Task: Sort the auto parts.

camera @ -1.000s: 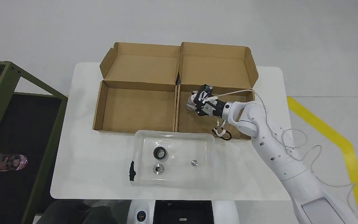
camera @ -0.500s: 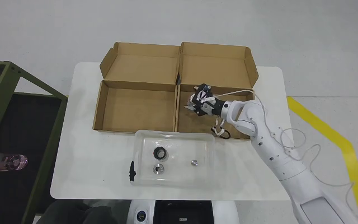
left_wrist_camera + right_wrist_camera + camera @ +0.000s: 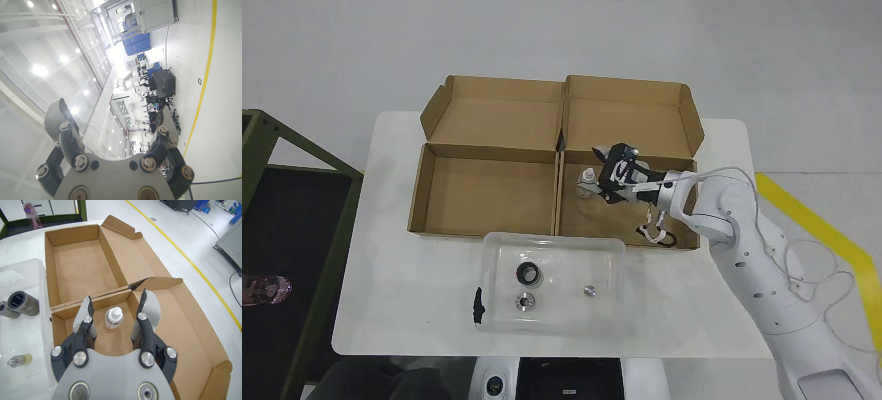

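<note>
Right wrist view: claw [image 3: 116, 294] agape, empty

White table [image 3: 392, 260], rounded corners, carries all. Two open cardboard boxes on far half, side by side, walls touching: left cardboard box [image 3: 487, 195] and right cardboard box [image 3: 592, 222], lids folded back flat toward far edge. Clear plastic tray [image 3: 492, 278] on near half, just in front of both boxes, straddling their seam. Small black object [image 3: 478, 305] on bare tabletop against tray's left side, possibly a clip; too small to tell.
</note>
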